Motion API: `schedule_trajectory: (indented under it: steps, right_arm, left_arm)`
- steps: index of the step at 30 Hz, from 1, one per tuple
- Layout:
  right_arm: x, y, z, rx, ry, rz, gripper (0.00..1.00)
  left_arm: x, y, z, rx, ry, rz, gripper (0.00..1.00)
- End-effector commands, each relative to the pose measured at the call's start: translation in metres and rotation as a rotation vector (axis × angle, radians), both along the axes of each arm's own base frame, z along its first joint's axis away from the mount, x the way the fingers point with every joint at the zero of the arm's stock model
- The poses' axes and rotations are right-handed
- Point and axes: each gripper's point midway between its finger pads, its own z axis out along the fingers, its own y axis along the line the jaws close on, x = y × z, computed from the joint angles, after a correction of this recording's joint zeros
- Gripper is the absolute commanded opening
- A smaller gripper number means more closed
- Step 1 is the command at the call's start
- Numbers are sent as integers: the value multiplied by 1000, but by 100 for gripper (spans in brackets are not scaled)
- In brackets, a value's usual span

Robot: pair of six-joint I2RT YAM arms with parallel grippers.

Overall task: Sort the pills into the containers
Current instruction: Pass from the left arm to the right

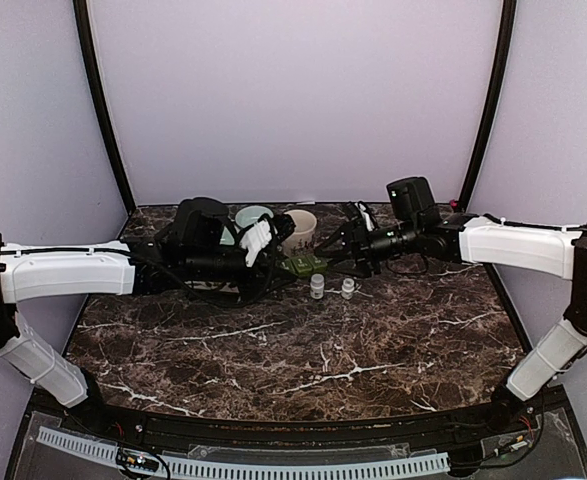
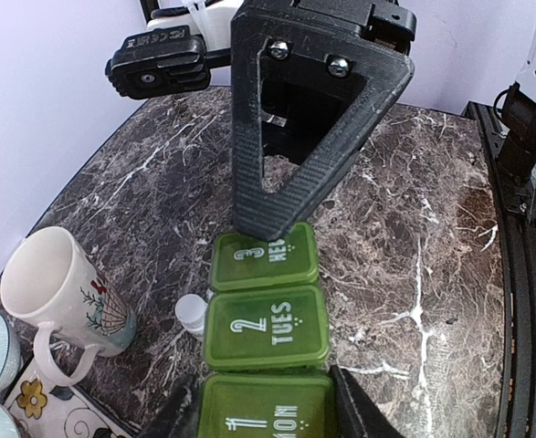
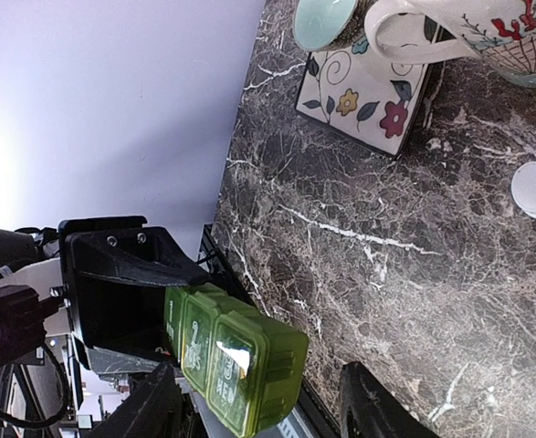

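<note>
Green plastic lids marked 1 MON, 2 TUES and 3 WED are seen shut on the weekly pill organiser [image 2: 266, 328], which is located above the marble desk [image 1: 323, 350], between the two arms. Its MON end is clamped by the left gripper [image 2: 268, 412], whose jaws are pressed against both sides of that compartment. The organiser is lifted well clear of the desk. The WED end is straddled by the right gripper [image 3: 258, 394], whose jaws are spread wide, with a clear gap left on one side. One of its black fingers [image 2: 247, 137] is seen standing over the WED lid. Two small white-capped vials [image 1: 317, 287] are stood upright on the desk just in front of the organiser. Behind them a white patterned mug [image 2: 57, 292] is placed, with a flowered tile [image 3: 363, 96] and a pale teal bowl [image 1: 253, 215] nearby.
</note>
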Motion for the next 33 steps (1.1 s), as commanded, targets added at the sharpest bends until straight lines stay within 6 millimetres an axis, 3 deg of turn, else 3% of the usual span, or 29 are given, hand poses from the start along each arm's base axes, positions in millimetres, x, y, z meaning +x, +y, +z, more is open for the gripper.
schedule_trajectory:
  steps: [1, 19, 31, 33]
  right_arm:
    - [3, 5, 11, 57, -10, 23, 59]
    - [-2, 13, 8, 87, 16, 49, 57]
    - [-10, 19, 11, 107, 12, 88, 42]
    - [-8, 20, 1, 94, 31, 89, 35]
  left_arm:
    - [-1, -5, 20, -39, -41, -19, 0]
    - [4, -25, 23, -51, -48, -51, 0]
    - [11, -34, 22, -47, -47, -55, 0]
    - [11, -35, 22, -46, -46, -55, 0]
